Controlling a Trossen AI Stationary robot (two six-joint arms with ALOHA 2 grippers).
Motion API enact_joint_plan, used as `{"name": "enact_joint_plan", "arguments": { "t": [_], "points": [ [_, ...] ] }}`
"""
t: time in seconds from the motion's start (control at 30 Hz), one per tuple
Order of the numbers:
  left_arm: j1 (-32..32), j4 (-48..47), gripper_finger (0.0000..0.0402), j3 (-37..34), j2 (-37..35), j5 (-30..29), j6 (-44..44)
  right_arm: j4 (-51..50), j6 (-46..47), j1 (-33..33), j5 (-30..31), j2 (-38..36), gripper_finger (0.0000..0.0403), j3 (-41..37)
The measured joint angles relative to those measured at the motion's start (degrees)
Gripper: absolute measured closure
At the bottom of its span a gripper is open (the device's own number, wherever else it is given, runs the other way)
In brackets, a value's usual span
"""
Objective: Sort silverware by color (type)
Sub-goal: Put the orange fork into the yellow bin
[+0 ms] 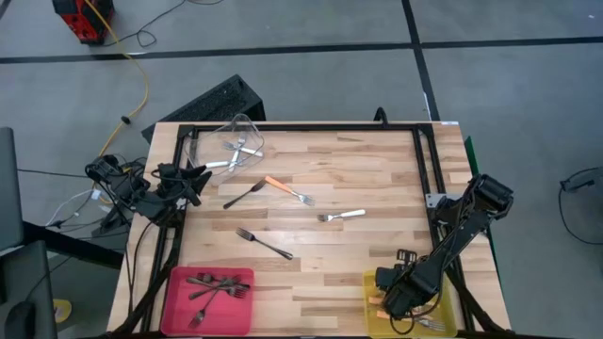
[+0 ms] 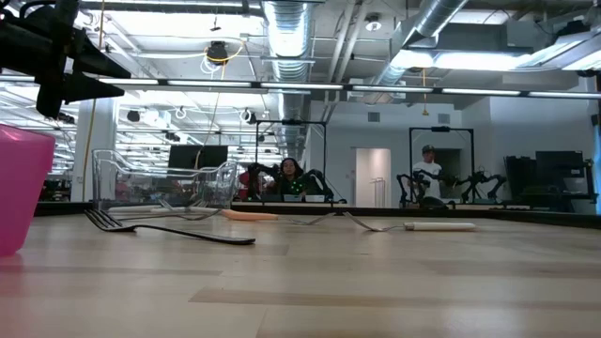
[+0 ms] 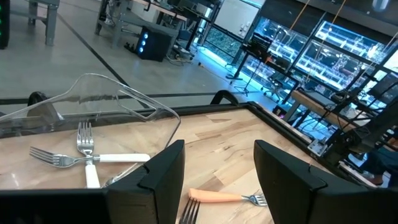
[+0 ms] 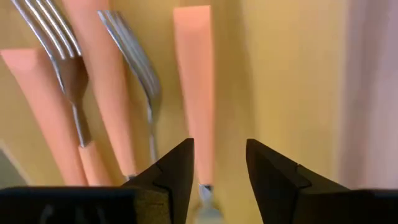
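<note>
The right claw (image 1: 394, 299) is held low inside the yellow bin (image 1: 370, 282), its fingers parted with nothing between them. Directly beneath and just ahead of it, orange-handled forks (image 4: 193, 74) are seen lying side by side on the bin floor, one handle running straight into the gap between the fingers. Farther out from this claw, on the open wooden surface (image 1: 377, 179), a white-handled fork (image 1: 341, 216) is seen, and beyond it an orange-handled fork (image 1: 287, 189), a dark fork (image 1: 243, 195) and a second dark fork (image 1: 264, 244), the orange-handled fork and one dark fork almost touching. At the same near edge, well to the side of the right claw, dark forks (image 1: 219, 285) are piled in the pink bin (image 1: 179, 306).

The left claw (image 3: 214, 180) is held open and empty at the far left corner of the surface. Just ahead of it the clear bin (image 3: 112, 102) is placed, with three forks (image 3: 84, 158) inside.
</note>
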Motion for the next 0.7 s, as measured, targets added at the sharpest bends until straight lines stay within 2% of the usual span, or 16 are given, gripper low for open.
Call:
{"name": "enact_joint_plan", "arguments": {
  "t": [0.4, 0.53, 0.7],
  "points": [
    [0.0, -0.02, 0.0223, 0.02, -0.01, 0.04, 0.0, -11.59, -8.95, -6.08, 1.07, 0.0, 0.0233, 12.46],
    [0.01, 0.0, 0.0223, 0.0, -0.02, 0.04, 0.0, -12.38, -12.6, -10.42, 6.1, 0.0, 0.0233, 16.46],
    [0.01, 0.0, 0.0223, 0.02, -0.01, 0.02, 0.01, -9.08, -20.58, -17.31, 15.23, -0.04, 0.0233, 19.95]
  ]
}}
